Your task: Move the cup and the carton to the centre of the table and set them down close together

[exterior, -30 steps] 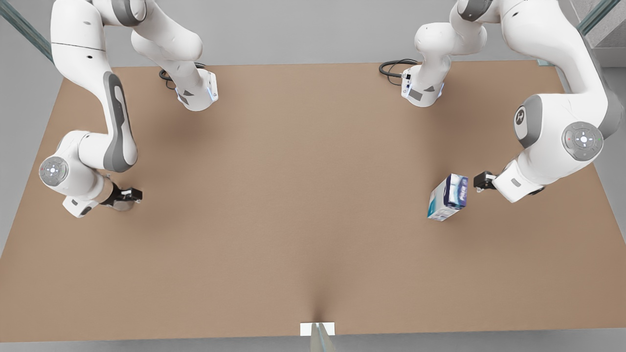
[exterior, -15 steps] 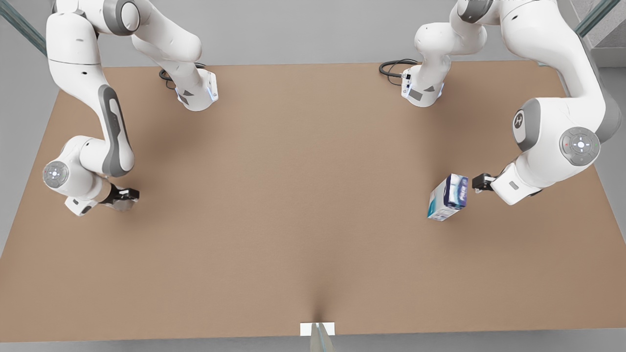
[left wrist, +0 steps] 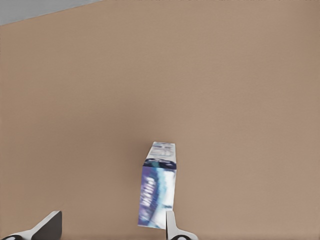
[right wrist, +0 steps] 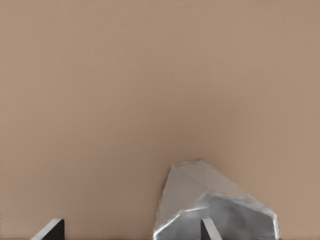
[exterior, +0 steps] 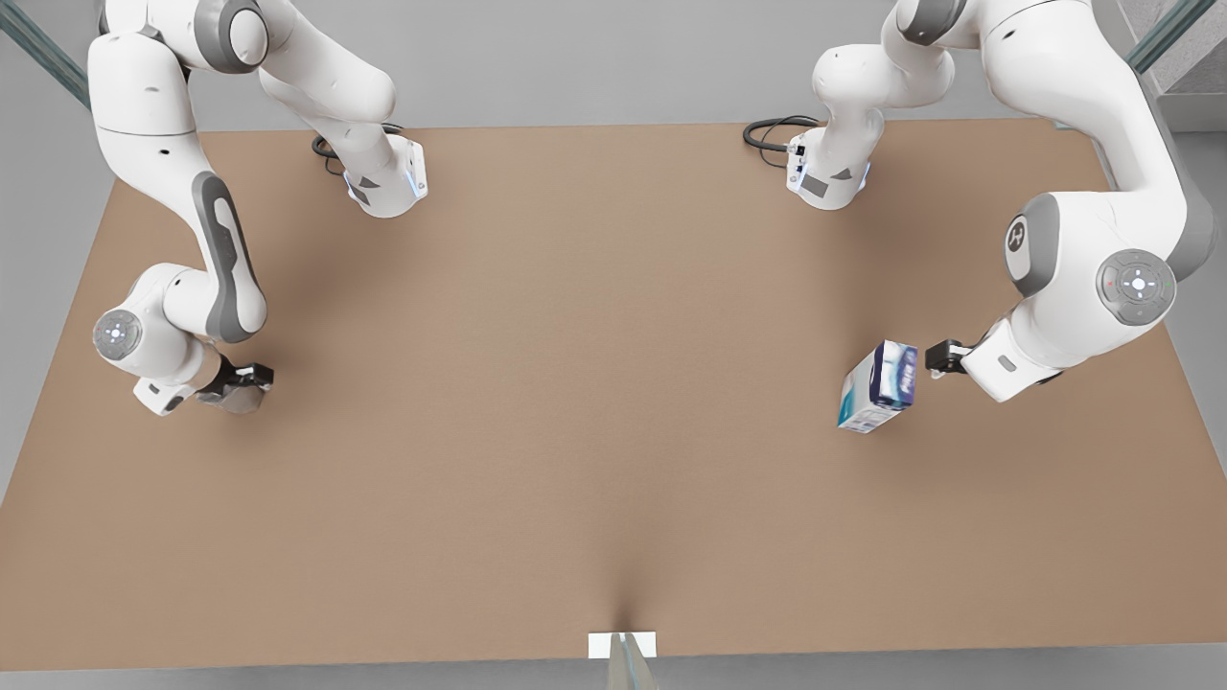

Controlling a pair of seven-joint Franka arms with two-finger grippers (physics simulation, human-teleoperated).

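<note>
On the front view's right side of the table [exterior: 613,402], well away from the white marker [exterior: 622,644] at its near edge, the carton [exterior: 879,386] stands tilted on the brown top. The left gripper [exterior: 935,358] sits just beside the carton's upper corner, on the side away from the table's middle; contact cannot be made out there. Far across, towards the front view's left and equally far from the marker, the right gripper [exterior: 251,376] is down at the cup [exterior: 233,397], which shows as a dull grey shape just beneath it. Each arm is clearly the nearer one to its own object, and both objects lie well apart from the centre and from each other.

From the left wrist view, the carton [left wrist: 158,192] lies straight ahead of the left gripper [left wrist: 107,229], its long axis pointing away from the camera. The fingers are spread; the carton sits close against one fingertip [left wrist: 170,225], off-centre in the gap. My judgement is that the gripper needs to shift sideways before closing. The carton is white with blue and teal print.

From the right wrist view, the cup [right wrist: 212,206] is glassy, silvery and faceted. The right gripper [right wrist: 131,229] is spread, and one fingertip [right wrist: 207,228] overlaps the cup, which lies to one side of the gap, not centred.
</note>
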